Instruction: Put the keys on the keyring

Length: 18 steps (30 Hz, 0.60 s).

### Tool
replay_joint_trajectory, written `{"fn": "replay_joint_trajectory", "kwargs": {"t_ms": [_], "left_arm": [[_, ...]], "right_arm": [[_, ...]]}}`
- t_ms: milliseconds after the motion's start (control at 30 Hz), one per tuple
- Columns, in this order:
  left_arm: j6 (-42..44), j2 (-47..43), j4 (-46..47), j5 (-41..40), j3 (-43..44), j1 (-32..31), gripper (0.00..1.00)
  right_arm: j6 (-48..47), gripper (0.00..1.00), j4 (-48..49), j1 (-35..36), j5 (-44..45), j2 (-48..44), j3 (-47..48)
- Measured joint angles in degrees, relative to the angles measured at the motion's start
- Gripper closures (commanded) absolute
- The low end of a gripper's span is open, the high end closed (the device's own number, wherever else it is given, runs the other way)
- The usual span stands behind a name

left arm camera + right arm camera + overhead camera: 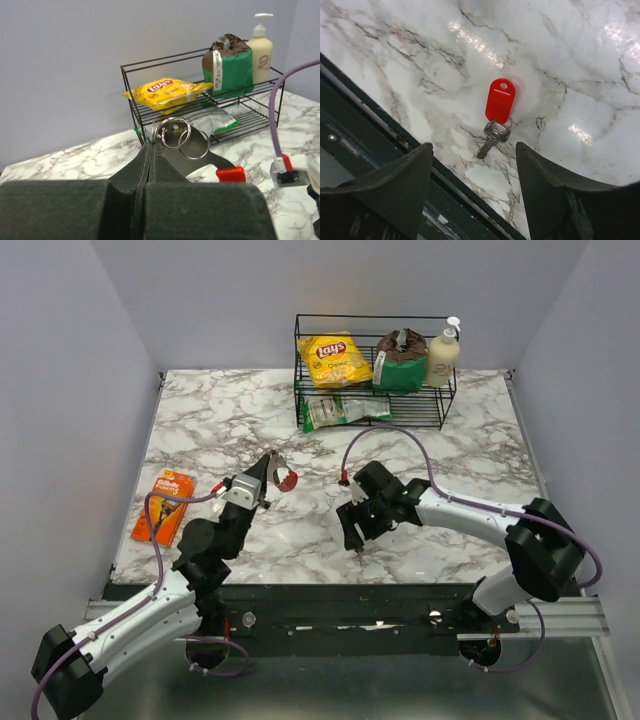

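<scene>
My left gripper [270, 468] is shut on the keyring bunch and holds it up off the marble table. In the left wrist view thin metal rings [176, 132] stick out just past the closed fingertips [151, 146], with a silvery-grey flat piece [212, 161] and a red part [230, 174] behind them. The red loop [289, 480] shows in the top view. A small metal key [492, 136] with a red tag [500, 99] lies on the table. My right gripper [474, 149] hovers open above it, empty, one finger on each side. In the top view the right gripper [355, 535] hides the key.
An orange razor pack [165, 504] lies at the left edge. A black wire rack [372, 380] at the back holds a yellow chips bag [334, 359], a green bag [400, 362], a lotion bottle [443, 354] and a packet [340, 411]. The table's front edge [375, 120] runs close to the key.
</scene>
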Motion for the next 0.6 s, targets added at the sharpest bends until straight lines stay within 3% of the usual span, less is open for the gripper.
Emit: {"fn": "replay_joint_trajectory", "kwargs": {"t_ms": [200, 267, 467, 600], "left_arm": [[-0.83, 0.81, -1.42, 2.16, 0.02, 0.07, 1.00], [-0.92, 0.79, -1.40, 2.99, 0.02, 0.07, 1.00], [-0.94, 0.61, -1.44, 4.07, 0.02, 0.07, 1.00], [-0.90, 0.57, -1.62, 4.37, 0.04, 0.09, 1.00]], "right_arm": [[1.68, 0.34, 1.14, 1.01, 5.14, 6.60, 0.04], [2.27, 0.44, 1.29, 0.98, 6.43, 7.93, 0.90], [3.39, 0.60, 2.91, 0.92, 8.02, 10.10, 2.27], [3.91, 0.76, 3.80, 0.92, 7.96, 10.56, 2.25]]}}
